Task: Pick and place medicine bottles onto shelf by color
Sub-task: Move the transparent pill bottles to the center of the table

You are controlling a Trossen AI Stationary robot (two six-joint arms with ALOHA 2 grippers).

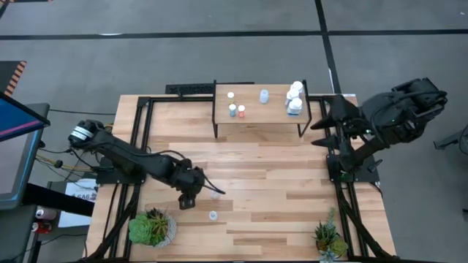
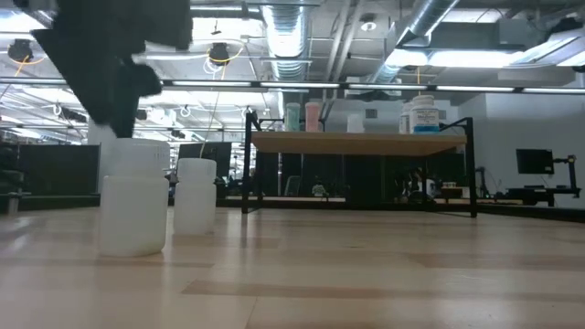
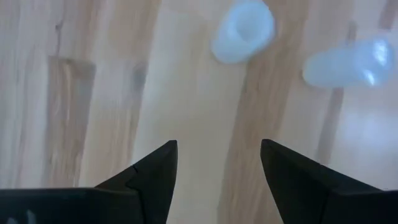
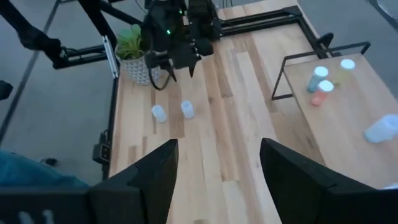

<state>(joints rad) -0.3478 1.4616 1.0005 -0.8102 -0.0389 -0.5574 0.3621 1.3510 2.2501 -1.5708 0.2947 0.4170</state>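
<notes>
Two small pale bottles stand upright on the table, one (image 1: 216, 193) beside my left gripper and one (image 1: 213, 215) nearer the front edge; they also show in the left wrist view (image 3: 244, 31) (image 3: 348, 62). My left gripper (image 3: 217, 146) hovers open and empty just short of them, also seen from above (image 1: 187, 199). The shelf (image 1: 259, 120) at the far side carries several bottles: small ones (image 1: 230, 95), an orange one (image 1: 241, 111), a pale blue one (image 1: 264, 96) and larger white ones (image 1: 295, 106). My right gripper (image 4: 217, 143) is open and empty, raised at the table's right.
A potted green plant (image 1: 152, 226) stands at the near left corner and another (image 1: 329, 239) at the near right. Black frame rails (image 1: 139, 124) run along both table sides. Bare tabletop (image 1: 278, 183) lies between the two bottles and the shelf.
</notes>
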